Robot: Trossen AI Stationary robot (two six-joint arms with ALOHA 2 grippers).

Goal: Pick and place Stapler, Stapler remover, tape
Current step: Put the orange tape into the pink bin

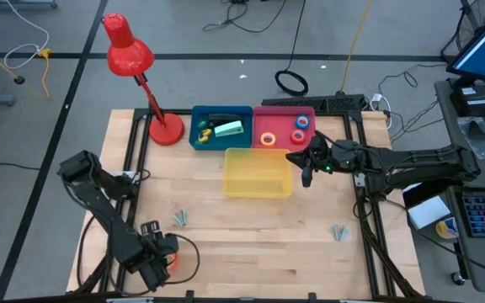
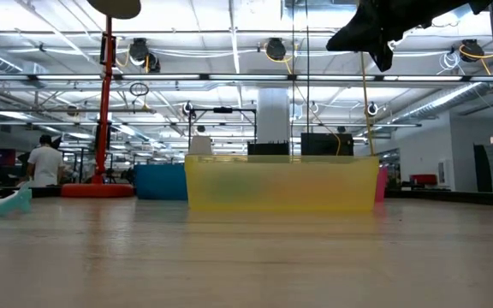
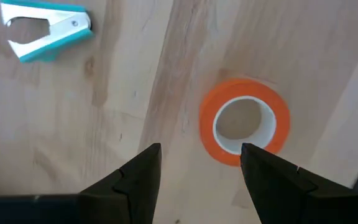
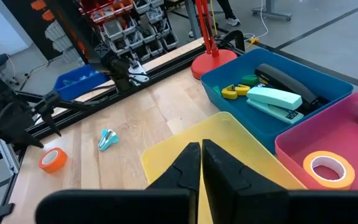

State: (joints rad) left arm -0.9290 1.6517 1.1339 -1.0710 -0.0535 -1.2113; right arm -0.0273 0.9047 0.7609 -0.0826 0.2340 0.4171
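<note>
Two arms over a pale wood counter, lab room behind.
Left pincer spread above orange tape, lower left of the high view; right pincer pressed together over yellow bin.

No legible text, label, brand, number or sign appears on any object in these views.

An orange ring-shaped tape roll with a pale centre lies on the light wood-grain surface; a teal claw-shaped staple remover.
</note>
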